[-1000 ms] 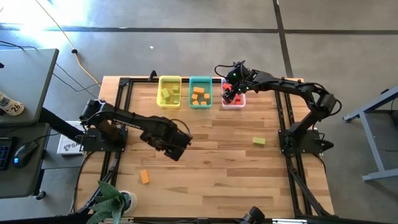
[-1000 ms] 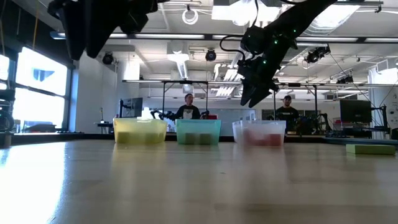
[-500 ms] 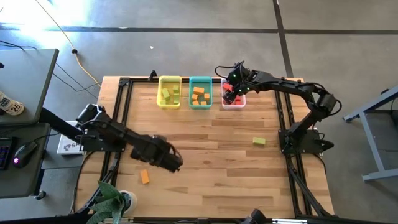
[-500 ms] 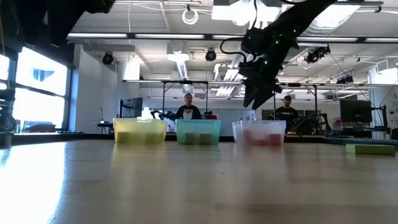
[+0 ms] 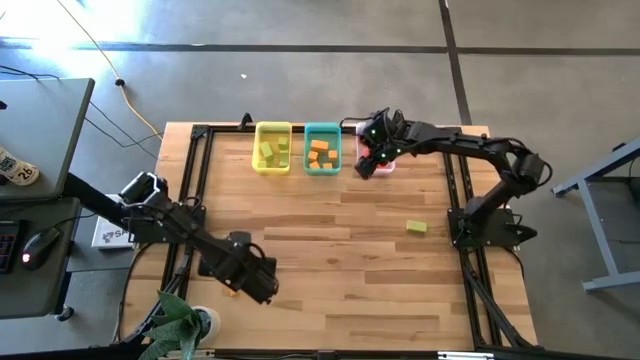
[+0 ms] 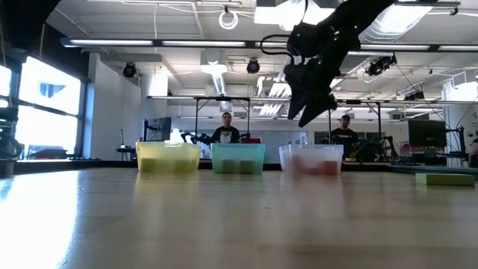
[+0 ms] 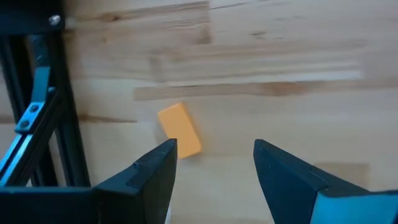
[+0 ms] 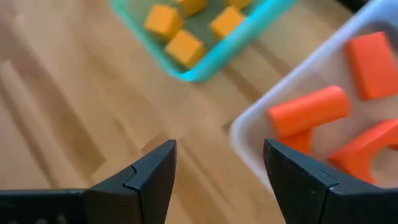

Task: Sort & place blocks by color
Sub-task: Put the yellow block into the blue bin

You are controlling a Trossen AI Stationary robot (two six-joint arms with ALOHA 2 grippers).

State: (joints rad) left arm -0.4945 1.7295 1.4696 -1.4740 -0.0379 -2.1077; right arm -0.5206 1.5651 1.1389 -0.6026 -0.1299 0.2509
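Your left gripper point(image 7: 214, 165) hung well above the table's point(image 5: 340, 240) near left part, fingers spread, with the orange block point(image 7: 180, 129) lying just ahead of the gap, nearer one fingertip and untouched. Your right gripper point(image 8: 217, 168) hovered, fingers apart and empty, at the clear bin's point(image 8: 249, 140) edge.

Seen from directly overhead, the high camera takes in the whole wooden table point(image 5: 340, 240), floor on three sides, three bins along the frame's upper centre. The low camera sits at tabletop level, looking across the boards to the same yellow bin point(image 6: 168, 158), teal bin point(image 6: 238, 158) and clear bin point(image 6: 311, 160) at mid-frame, a workshop beyond. The left wrist camera looks close down at an orange block point(image 7: 180, 129) on bare wood. The right wrist camera, equally close, shares the teal bin point(image 8: 205, 65) and clear bin point(image 8: 261, 152) with both wider views.
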